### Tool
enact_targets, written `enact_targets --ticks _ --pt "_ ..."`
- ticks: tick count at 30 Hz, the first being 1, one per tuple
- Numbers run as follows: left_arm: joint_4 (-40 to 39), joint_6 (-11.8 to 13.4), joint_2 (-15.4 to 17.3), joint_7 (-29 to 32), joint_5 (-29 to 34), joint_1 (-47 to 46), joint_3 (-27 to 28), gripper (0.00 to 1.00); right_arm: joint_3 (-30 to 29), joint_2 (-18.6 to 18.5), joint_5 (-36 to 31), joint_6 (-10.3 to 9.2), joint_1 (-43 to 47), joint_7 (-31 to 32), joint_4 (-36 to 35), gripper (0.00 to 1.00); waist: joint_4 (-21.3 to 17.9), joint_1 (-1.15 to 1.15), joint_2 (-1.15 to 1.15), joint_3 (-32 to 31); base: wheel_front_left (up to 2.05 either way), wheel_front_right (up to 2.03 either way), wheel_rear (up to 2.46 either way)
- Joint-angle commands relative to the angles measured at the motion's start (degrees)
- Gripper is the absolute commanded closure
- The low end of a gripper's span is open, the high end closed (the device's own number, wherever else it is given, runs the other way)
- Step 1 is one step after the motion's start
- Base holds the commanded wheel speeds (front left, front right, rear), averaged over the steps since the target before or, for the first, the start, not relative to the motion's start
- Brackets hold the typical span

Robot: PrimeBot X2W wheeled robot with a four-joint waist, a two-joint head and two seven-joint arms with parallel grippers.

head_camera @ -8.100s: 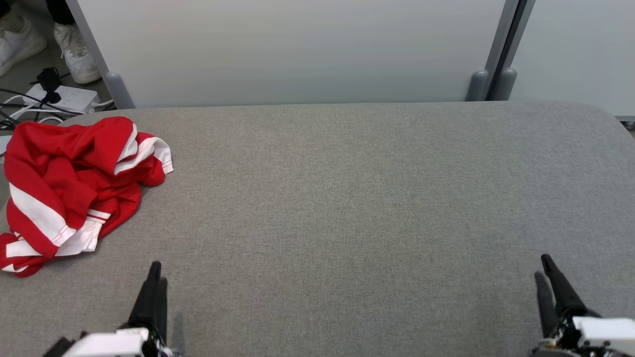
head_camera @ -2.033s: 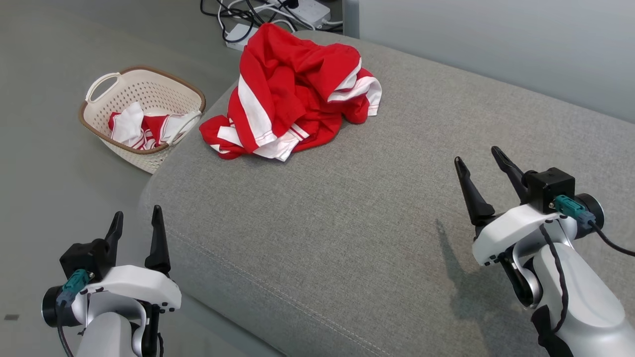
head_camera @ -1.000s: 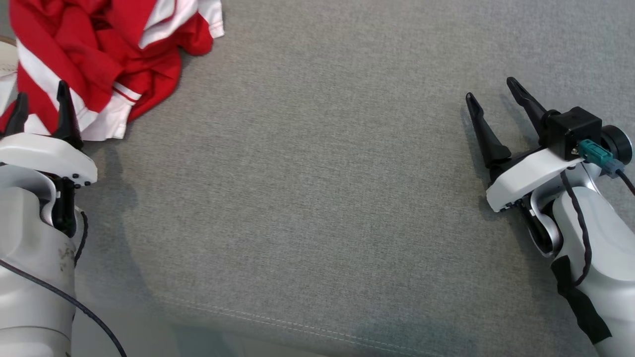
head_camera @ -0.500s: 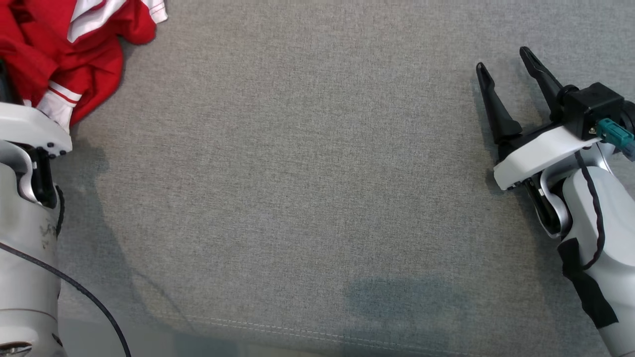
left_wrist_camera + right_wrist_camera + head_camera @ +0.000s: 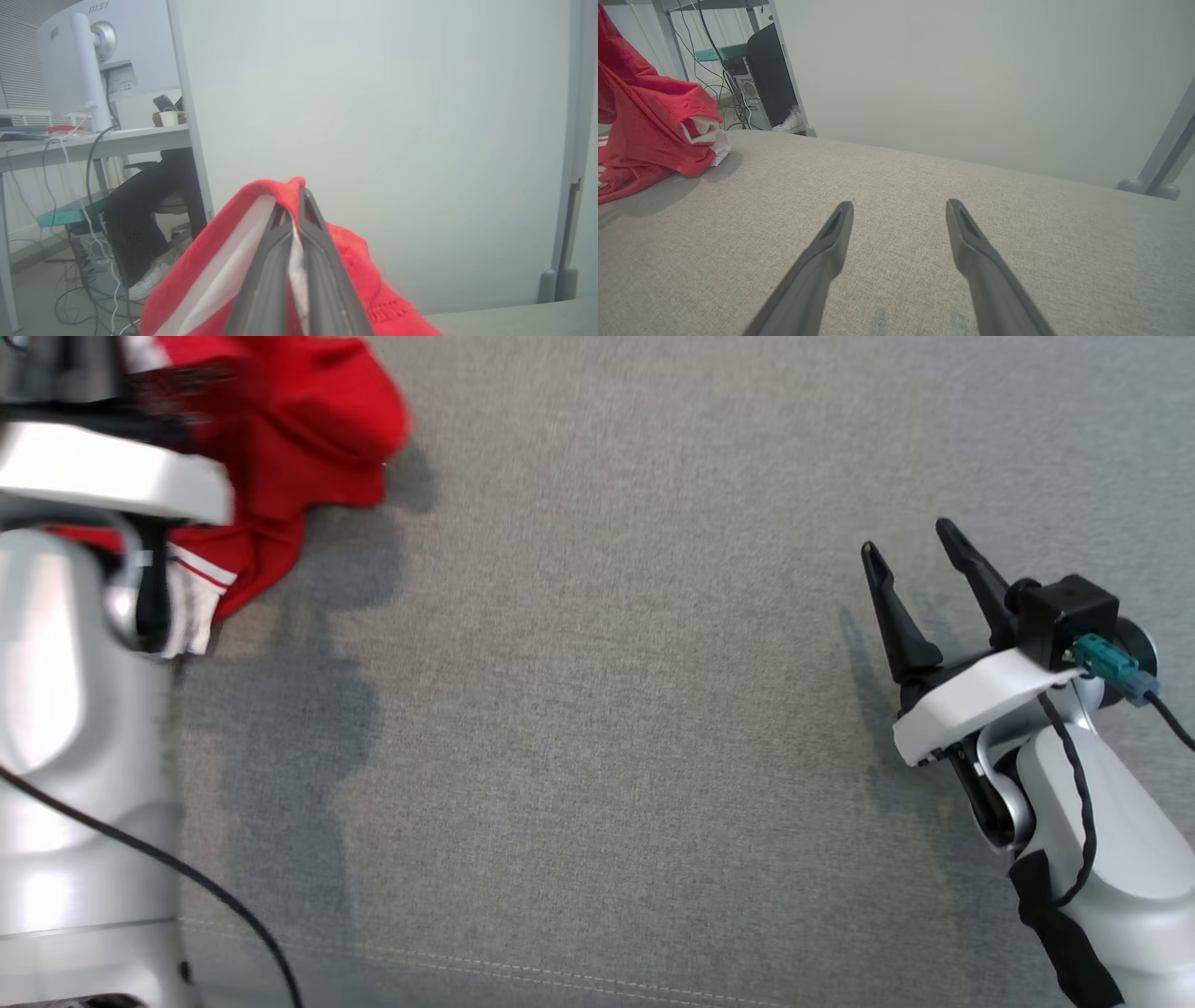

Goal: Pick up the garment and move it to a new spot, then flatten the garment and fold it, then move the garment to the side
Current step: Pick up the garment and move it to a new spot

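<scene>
Pickup: L gripper (image 5: 296, 201) pinches red garment (image 5: 308, 420).
Lift till cloth clears table (image 5: 597, 709), then carry right; R gripper (image 5: 906, 539) fingers wide, empty.

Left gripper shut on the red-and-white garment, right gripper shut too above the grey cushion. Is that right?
No: the right gripper is open, fingers spread above the grey cushion, as the right wrist view shows. The left gripper is shut on the red-and-white garment.
</scene>
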Motion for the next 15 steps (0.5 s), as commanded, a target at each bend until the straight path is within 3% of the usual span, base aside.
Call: enact_targets --ticks 1,8,15 --pt "-2.4 -0.3 2.3 -0.3 -0.7 -1.3 0.2 1.00 0.4 0.6 0.5 -0.01 1.3 -0.3 -0.8 0.00 -0.8 0.00 0.00 -1.7 0.00 0.00 0.00" --pt "-9.4 -0.4 0.0 -0.3 -9.1 -2.4 -15.1 1.00 -0.5 1.9 1.0 -0.01 3.4 -0.3 -0.6 0.00 -3.4 0.00 0.00 -4.7 0.00 0.00 0.00" --pt "-11.4 -0.4 -2.9 -0.3 -15.0 0.9 -22.9 1.00 -1.3 3.0 0.9 -0.01 4.3 -0.3 -0.4 0.00 -7.3 0.00 0.00 -5.6 0.00 0.00 0.00"
